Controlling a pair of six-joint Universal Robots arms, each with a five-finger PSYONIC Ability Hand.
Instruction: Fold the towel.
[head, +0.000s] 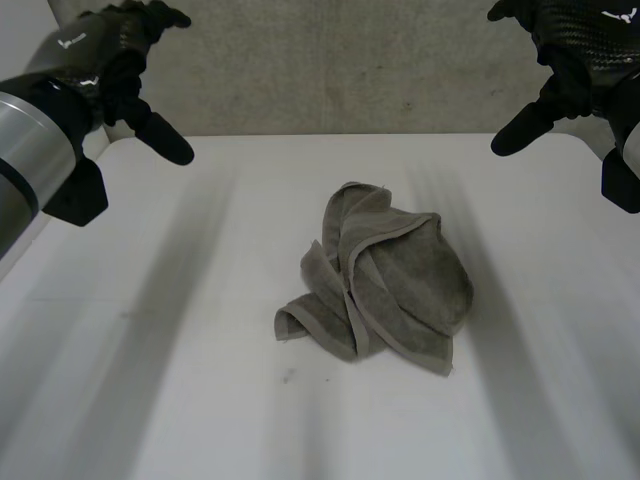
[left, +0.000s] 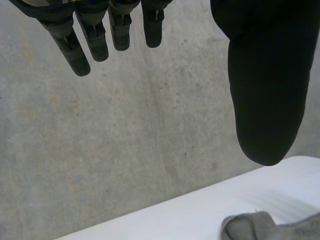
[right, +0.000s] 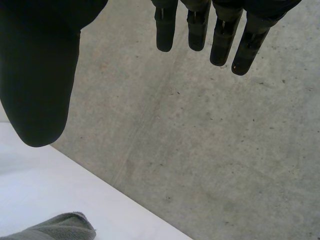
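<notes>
Crumpled grey towel (head: 385, 285) lies mid white table (head: 180, 400). Grey concrete wall (head: 340, 70) behind. Left hand (head: 125, 60), right hand (head: 565, 55) raised apart, fingers straight, holding nothing.

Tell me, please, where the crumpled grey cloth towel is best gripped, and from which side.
Probably the hemmed corner sticking out of the crumpled grey cloth towel at its near left. It lies flat on the white table, apart from the bunched folds, so the open left robot hand could pinch it coming from the left.
</notes>
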